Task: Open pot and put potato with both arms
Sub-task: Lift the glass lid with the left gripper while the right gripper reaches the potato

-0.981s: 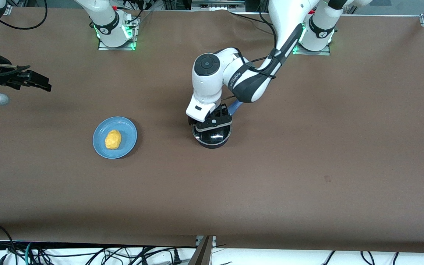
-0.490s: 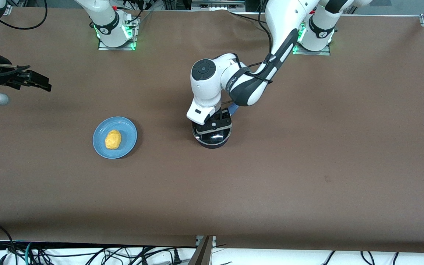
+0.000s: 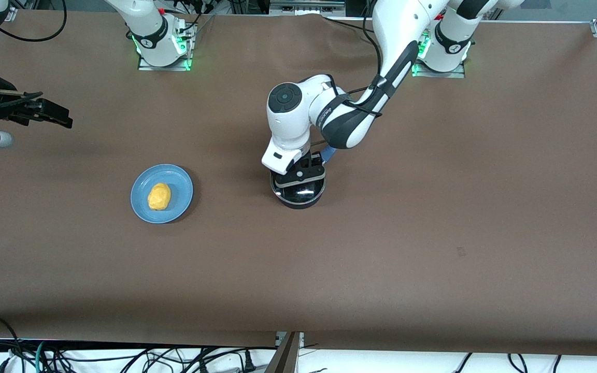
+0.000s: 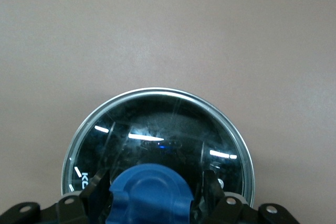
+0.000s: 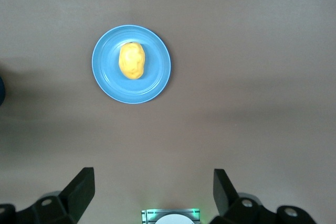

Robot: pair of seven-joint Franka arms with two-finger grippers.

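The black pot stands mid-table with its glass lid on and its blue handle pointing toward the left arm's base. My left gripper is low over the lid. It is open, its fingers on either side of the blue knob with small gaps. The yellow-orange potato lies on a blue plate toward the right arm's end, also in the right wrist view. My right gripper waits high up, open and empty.
The blue plate is the only other thing on the brown table. The right arm's base and the left arm's base stand along the table's edge farthest from the front camera. Cables hang past the near edge.
My left gripper has come down and shifted slightly over the lid, closer around the knob. The right arm, potato and plate have not moved.
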